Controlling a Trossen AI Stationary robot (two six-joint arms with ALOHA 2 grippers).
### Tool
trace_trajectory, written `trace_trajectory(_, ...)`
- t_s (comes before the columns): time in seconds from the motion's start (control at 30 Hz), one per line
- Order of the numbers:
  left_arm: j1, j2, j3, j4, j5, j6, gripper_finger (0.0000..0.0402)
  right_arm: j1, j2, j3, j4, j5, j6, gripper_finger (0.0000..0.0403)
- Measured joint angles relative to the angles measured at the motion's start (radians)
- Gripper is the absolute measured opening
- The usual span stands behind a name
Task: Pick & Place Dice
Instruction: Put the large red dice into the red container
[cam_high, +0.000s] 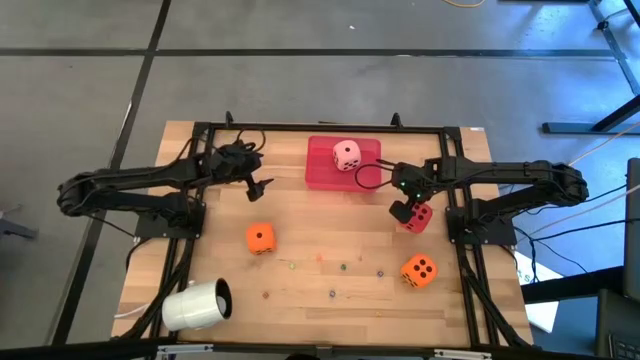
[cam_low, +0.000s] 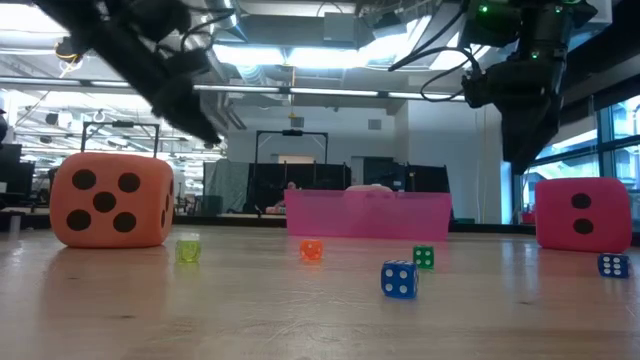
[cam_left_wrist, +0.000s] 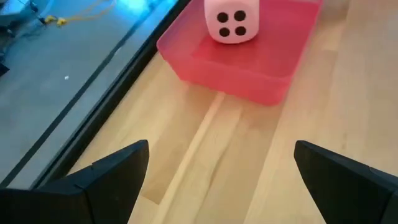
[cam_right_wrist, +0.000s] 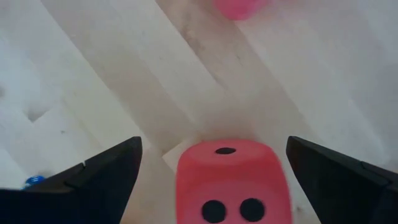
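A pale pink die (cam_high: 346, 154) sits inside the flat red tray (cam_high: 318, 176) at the table's far middle. One orange die (cam_high: 260, 238) rests on the table left of centre, another orange die (cam_high: 418, 270) near the right front. A red die (cam_high: 420, 218) lies right of centre. My right gripper (cam_high: 405, 208) hangs open just above it, pointing steeply down. In the right wrist view the red die (cam_right_wrist: 233, 180) shows between the spread fingers, apart from both. My left gripper (cam_high: 258, 188) hovers open over bare wood, left of the tray, facing the tray (cam_left_wrist: 236, 87) and pink die (cam_left_wrist: 232, 20).
A white cup (cam_high: 197, 305) lies on its side at the near left corner. Several tiny coloured dice, among them a blue one (cam_low: 398, 279) and a green one (cam_low: 423, 257), are scattered across the table's near middle. Black frame rails run along the table's left and right sides.
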Motion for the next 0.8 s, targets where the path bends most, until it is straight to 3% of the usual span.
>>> trace_trajectory(0.23, -0.026, -0.040, -0.154, 0.308, 0.035, 0.118, 0.0398, 0.000, 0.000, 0.000, -0.002, 0.036, -0.042, 0.0400)
trace_trajectory(0.7, -0.103, -0.117, -0.239, 0.352, 0.041, 0.078, 0.0398, 0.013, 0.000, 0.000, -0.002, 0.091, -0.062, 0.0400)
trace_trajectory(0.8, -0.106, -0.117, -0.239, 0.359, 0.038, 0.076, 0.0398, 0.025, 0.000, 0.000, -0.002, 0.057, -0.058, 0.0400)
